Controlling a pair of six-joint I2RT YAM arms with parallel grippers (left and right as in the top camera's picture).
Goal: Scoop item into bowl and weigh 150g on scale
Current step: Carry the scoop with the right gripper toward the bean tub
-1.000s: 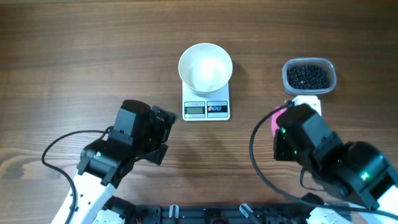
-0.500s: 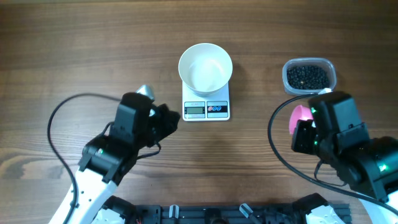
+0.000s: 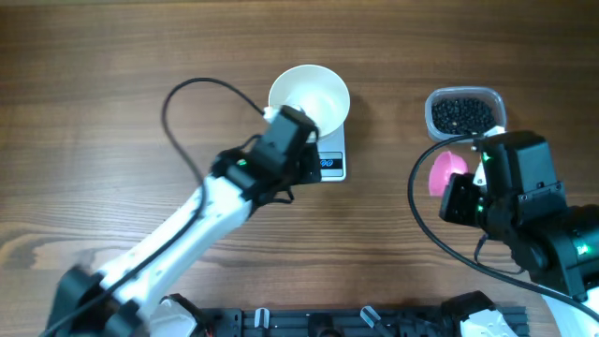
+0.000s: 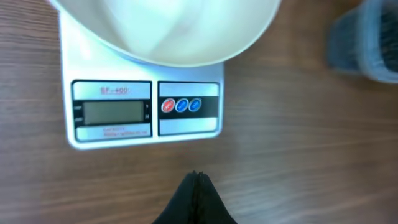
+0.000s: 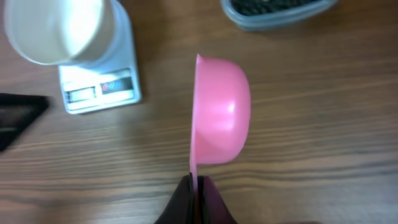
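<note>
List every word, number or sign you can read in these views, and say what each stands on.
"SF-400": in red on the scale, just above its display.
Display: blank, no digits showing.
Small print below and to the left of the display: too blurred to read.
Marks on the round buttons: too small to read.
No text visible on the bowl, the pink scoop or the tub.
</note>
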